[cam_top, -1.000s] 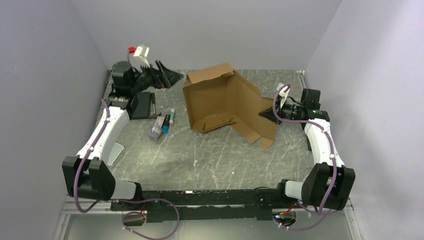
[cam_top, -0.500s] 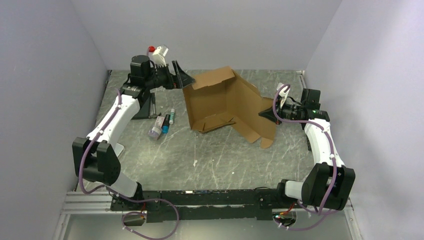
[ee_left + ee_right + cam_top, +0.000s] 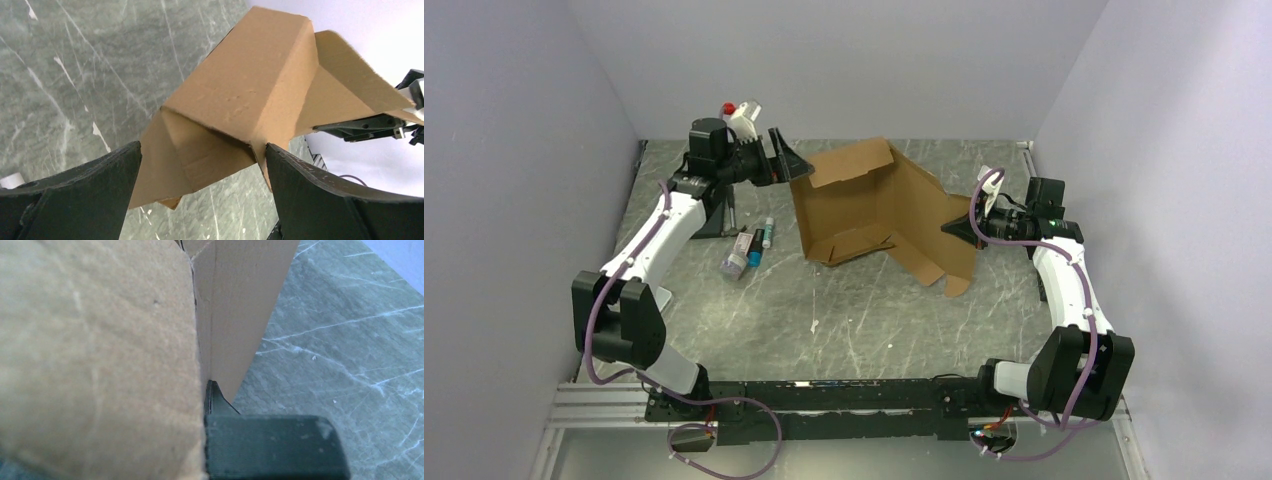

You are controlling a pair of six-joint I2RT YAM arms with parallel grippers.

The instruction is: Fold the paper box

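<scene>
**Asker:** Where is the box (image 3: 874, 205) sitting, and what are you doing to it?

**Robot:** It is standing half-formed on the desk (image 3: 874, 320), toward the far side. My right gripper (image 3: 959, 228) is pinching the box's right panel, closed on the cardboard. In the right wrist view that panel (image 3: 100, 365) is running right alongside my finger (image 3: 275, 445).

**Asker:** Why are you holding it there?

**Robot:** I am judging that the pinch is stopping the box from sliding or tipping while the other side gets worked on.

**Asker:** And the left gripper?

**Robot:** My left gripper (image 3: 792, 158) is hanging wide open at the box's far left corner, gripping nothing. In its wrist view the corner (image 3: 240, 100) is lying between my fingers (image 3: 85, 195), touching the right-hand one. I am likely lining up to take or press that side wall.

**Asker:** Which way is the box pointing?

**Robot:** Its long axis is running left to right, from one gripper to the other. The hollow inside is facing up and toward my bases. The right panel is sloping down, and its near tab is touching the desk.

**Asker:** Anything else nearby?

**Robot:** Small tubes (image 3: 746, 250) are lying left of the box, apart from it.
</scene>
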